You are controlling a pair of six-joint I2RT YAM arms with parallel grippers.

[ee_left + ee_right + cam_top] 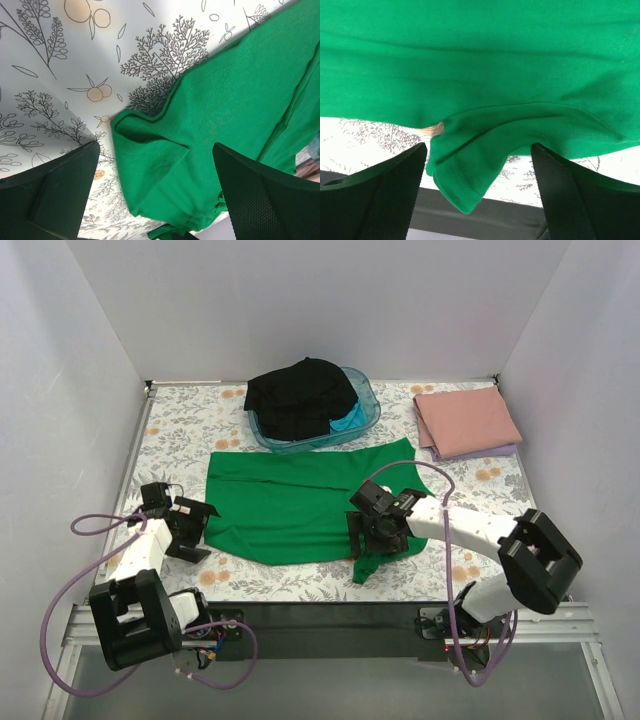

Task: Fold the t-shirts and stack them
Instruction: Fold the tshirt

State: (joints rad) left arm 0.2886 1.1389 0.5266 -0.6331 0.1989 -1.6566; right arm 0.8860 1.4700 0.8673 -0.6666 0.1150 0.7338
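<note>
A bright green t-shirt (300, 502) lies spread flat in the middle of the floral table cover. My left gripper (199, 532) is open at the shirt's left edge. In the left wrist view the gripper (155, 192) has a folded green corner (150, 165) lying between its wide-apart fingers (55, 187). My right gripper (362, 540) is open over the shirt's near right part. In the right wrist view the gripper (477, 192) straddles a green sleeve (470, 165) without pinching it. A folded dusty pink tee (468, 418) lies on a lilac one (505, 452) at the back right.
A translucent blue tub (368, 405) at the back centre holds a black tee (300, 395) with a turquoise one (350, 422) peeking out. The table's dark front edge (485, 215) runs just below the green sleeve. White walls close in the left, right and back.
</note>
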